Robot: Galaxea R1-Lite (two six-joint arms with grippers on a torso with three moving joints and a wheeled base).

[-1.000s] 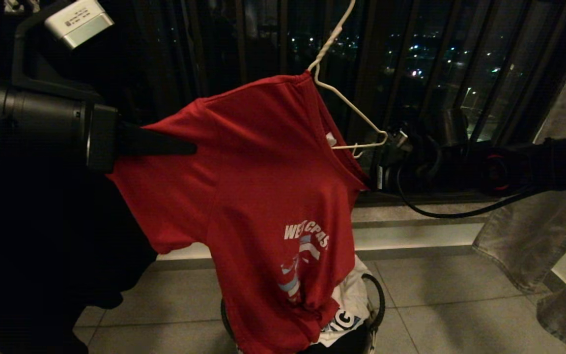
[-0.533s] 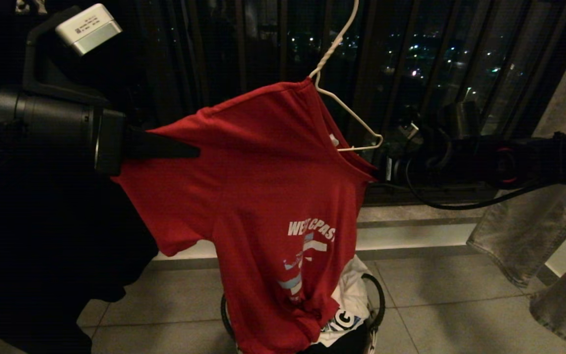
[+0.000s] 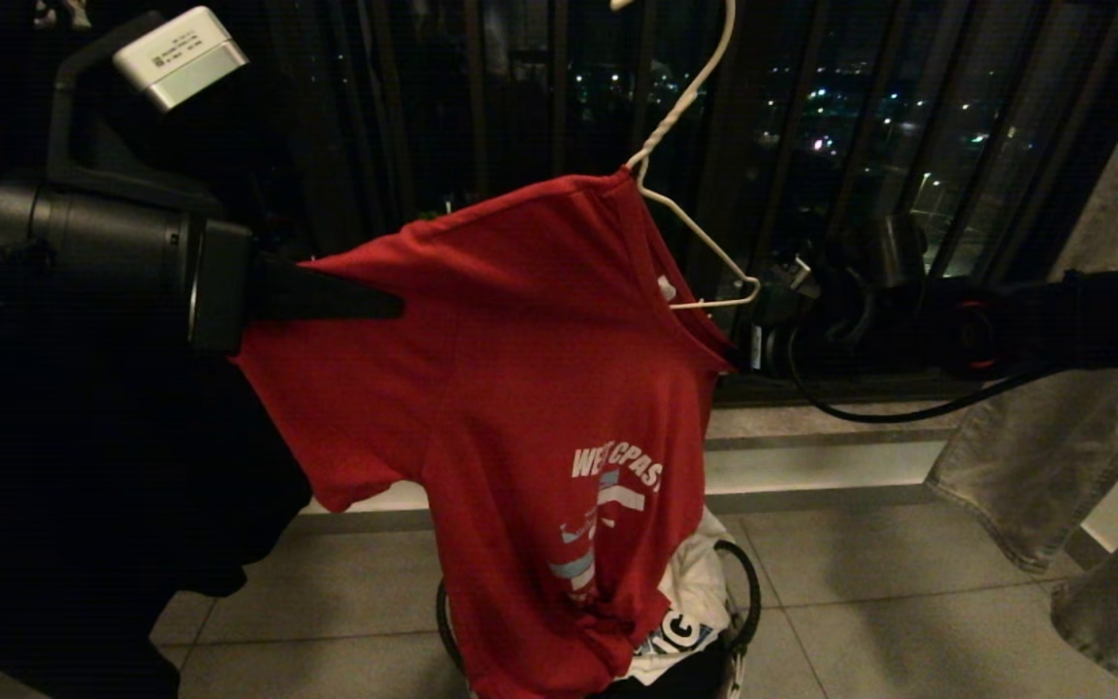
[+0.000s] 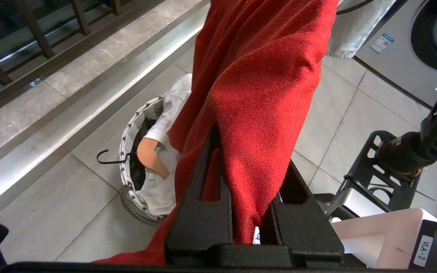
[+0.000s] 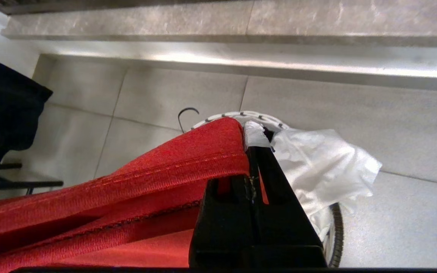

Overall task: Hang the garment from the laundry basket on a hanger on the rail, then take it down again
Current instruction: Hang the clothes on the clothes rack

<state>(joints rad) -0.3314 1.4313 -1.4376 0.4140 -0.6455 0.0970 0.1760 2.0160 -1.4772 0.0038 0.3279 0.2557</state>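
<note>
The garment (image 3: 520, 388), a red T-shirt with white lettering, hangs half on the white wire hanger (image 3: 700, 228). One hanger arm is inside the shirt and the other is bare; the hook runs out past the top of the head view. The rail is out of view. My left gripper (image 3: 394, 306) is shut on the shirt's shoulder cloth (image 4: 264, 94), which bunches between its jaws (image 4: 249, 151). On the other side, my right gripper (image 3: 739, 361) is shut on the shirt's stitched edge (image 5: 188, 167), jaws pressed together (image 5: 254, 149). The laundry basket (image 3: 743, 592) stands on the floor below the shirt's hem.
White cloth (image 5: 317, 167) and a tan wooden hanger (image 4: 152, 155) lie in the basket (image 4: 131, 132). A black garment (image 3: 83, 485) hangs at the left, grey denim (image 3: 1054, 456) at the right. Behind are a stone sill (image 3: 811, 427) and dark window bars. A washing machine (image 4: 423, 38) stands nearby.
The shirt and the hanger's neck have shifted slightly right and down, and the left gripper has moved the same way with the cloth. Both grips are unchanged.
</note>
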